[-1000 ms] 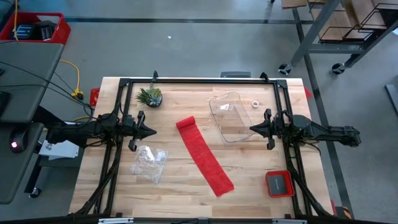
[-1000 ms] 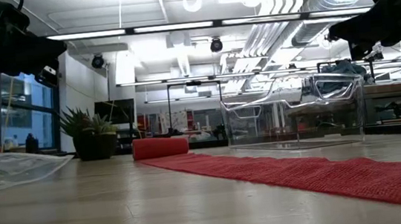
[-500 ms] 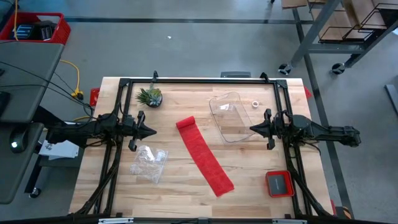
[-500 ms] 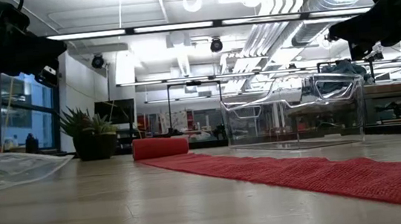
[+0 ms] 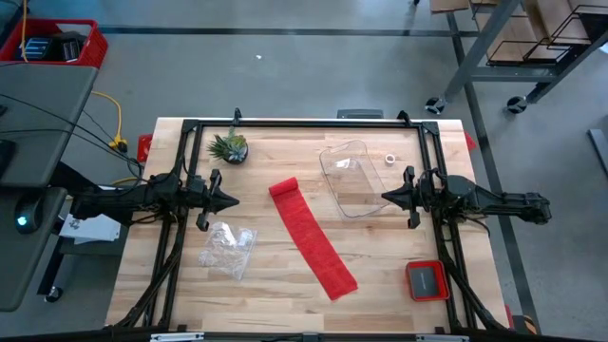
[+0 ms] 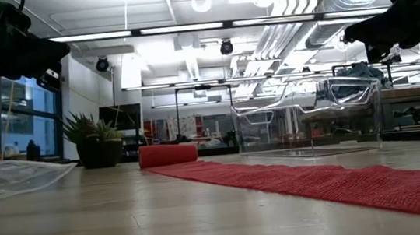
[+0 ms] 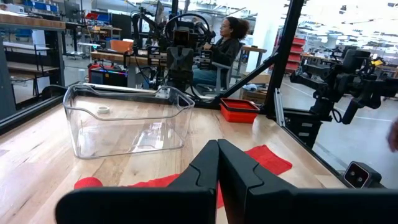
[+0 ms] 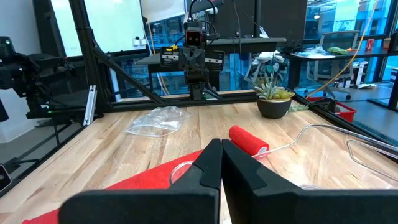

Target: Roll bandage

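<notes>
Wooden slats make up the table (image 5: pixel 285 285), ringed by a dark frame, with a busy workshop behind it where a seated person shows in the left wrist view. On the table's clock face seen from above, the bandage (image 5: pixel 310 237) lies near the centre, a red strip running from a small rolled start toward 11 o'clock down to a loose end toward 5 o'clock. The left gripper (image 5: pixel 231 200) hangs at 9 o'clock and the right gripper (image 5: pixel 387 197) at 3 o'clock, both above the wood and well apart from the cloth; each has its 2 fingers pressed together, holding nothing.

Risks, as I judge them: the soft strip could bunch or skew if the roll is pushed without the loose end pinned, and the roll may drift sideways off the strip's line. The clear bin (image 5: pixel 352 177) sits just beside the strip's upper half, so the right arm could knock it.

That bin, at 1 o'clock, looks empty. A small red tray (image 5: pixel 427 280) at 4 o'clock shows only a dark inside. Elsewhere sit a potted plant (image 5: pixel 229 147), a crumpled plastic bag (image 5: pixel 228 248) and a tape ring (image 5: pixel 389 159).
</notes>
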Controlling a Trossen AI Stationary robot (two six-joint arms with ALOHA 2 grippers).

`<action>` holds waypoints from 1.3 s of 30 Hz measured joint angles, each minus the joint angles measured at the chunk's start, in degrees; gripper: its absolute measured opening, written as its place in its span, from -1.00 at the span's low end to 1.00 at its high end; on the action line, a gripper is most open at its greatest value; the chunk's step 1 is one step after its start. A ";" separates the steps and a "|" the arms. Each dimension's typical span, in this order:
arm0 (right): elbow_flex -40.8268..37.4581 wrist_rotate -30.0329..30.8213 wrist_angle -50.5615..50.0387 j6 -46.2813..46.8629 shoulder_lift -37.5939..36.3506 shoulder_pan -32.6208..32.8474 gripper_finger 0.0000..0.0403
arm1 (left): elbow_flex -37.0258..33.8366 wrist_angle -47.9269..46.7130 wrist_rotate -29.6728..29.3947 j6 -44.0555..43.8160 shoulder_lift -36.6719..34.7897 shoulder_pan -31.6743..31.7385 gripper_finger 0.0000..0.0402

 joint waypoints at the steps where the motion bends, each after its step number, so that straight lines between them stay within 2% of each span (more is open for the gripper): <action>1: -0.01 0.00 -0.01 0.00 0.00 0.00 -1.00 | -0.01 0.00 0.00 0.00 0.00 -0.01 -1.00; 12: 0.00 0.00 0.00 0.00 -0.01 -0.02 -1.00 | -0.01 0.00 -0.03 0.17 0.02 -0.02 -1.00; 16: 0.00 0.00 -0.02 0.00 0.00 0.00 -1.00 | -0.09 0.57 -3.61 4.22 0.02 -0.04 -1.00; 18: -0.02 0.00 -0.02 0.00 -0.01 0.00 -1.00 | -0.09 7.31 -3.93 1.76 0.60 -0.05 -1.00; 21: -0.02 0.00 -0.02 0.00 0.01 0.00 -1.00 | -0.07 25.32 -2.47 -10.58 1.61 -0.41 -1.00; 23: -0.01 0.00 -0.02 0.00 0.01 0.00 -1.00 | 0.16 37.11 -6.22 -11.71 3.42 -0.42 -1.00; 24: 0.00 -0.01 0.00 -0.01 0.01 0.00 -1.00 | 1.26 39.27 -9.49 -11.91 4.98 -0.41 -1.00; 25: -0.01 -0.02 0.00 0.00 -0.01 0.00 -1.00 | 3.29 38.00 -11.76 -11.77 6.96 -0.39 -1.00; 27: -0.01 0.00 -0.02 0.00 0.01 -0.02 -1.00 | 9.66 28.87 -12.61 -10.57 12.99 -0.37 -1.00; 32: 0.00 0.00 -0.01 0.00 0.00 0.00 -1.00 | 30.15 6.38 -12.00 -7.38 35.41 1.45 -1.00; 34: 0.00 0.00 0.00 -0.02 -0.01 0.00 -1.00 | 37.60 -0.64 -8.15 -5.19 43.36 3.49 -1.00; 36: -0.01 0.00 0.00 0.00 0.01 0.00 -1.00 | 42.96 -5.38 -1.01 -4.70 50.00 5.86 -1.00; 39: -0.01 0.00 -0.01 0.00 0.01 -0.01 -1.00 | 47.25 -3.47 10.00 -10.00 58.45 8.59 -1.00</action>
